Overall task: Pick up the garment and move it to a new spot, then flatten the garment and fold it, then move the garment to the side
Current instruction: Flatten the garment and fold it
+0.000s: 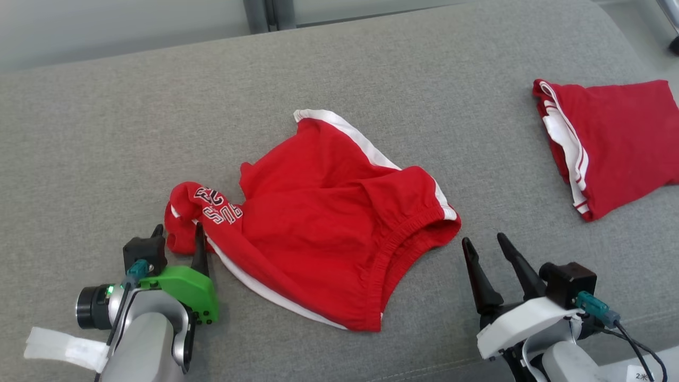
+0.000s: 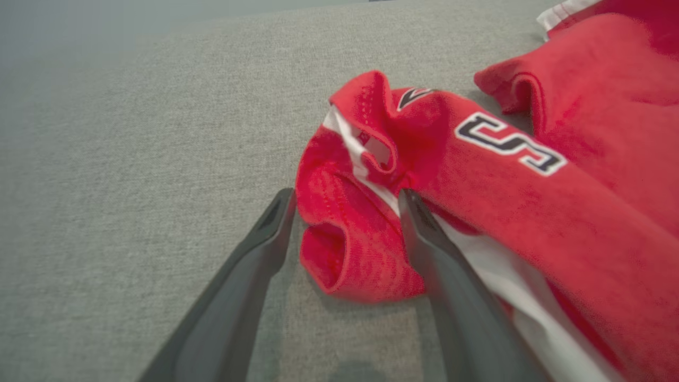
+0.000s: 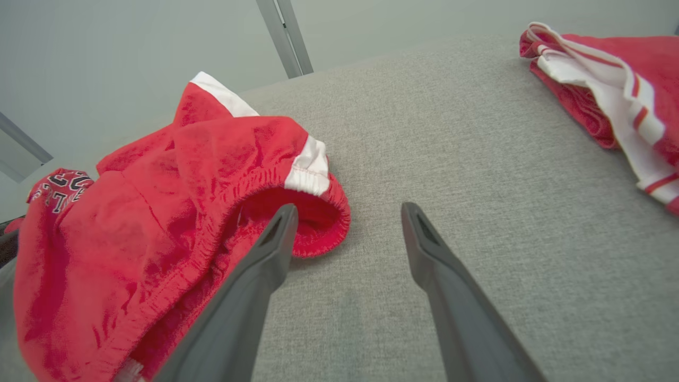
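Note:
The garment (image 1: 329,223) is a pair of red shorts with white trim and dark lettering, lying crumpled on the grey cushion (image 1: 371,69). My left gripper (image 1: 179,228) is open at the garment's left end. In the left wrist view, a bunched red hem (image 2: 350,249) sits between the spread fingers of my left gripper (image 2: 347,196). My right gripper (image 1: 484,240) is open just right of the elastic waistband (image 3: 318,212). In the right wrist view, the left finger (image 3: 265,254) of my right gripper (image 3: 350,208) lies over the waistband's edge, and bare cushion shows between the fingers.
A second red garment with white stripes (image 1: 615,138) lies folded at the far right of the cushion, also visible as folded cloth (image 3: 610,79) in the right wrist view. Bare grey fabric spreads behind and to the left of the shorts. The cushion's front seam runs near the bottom.

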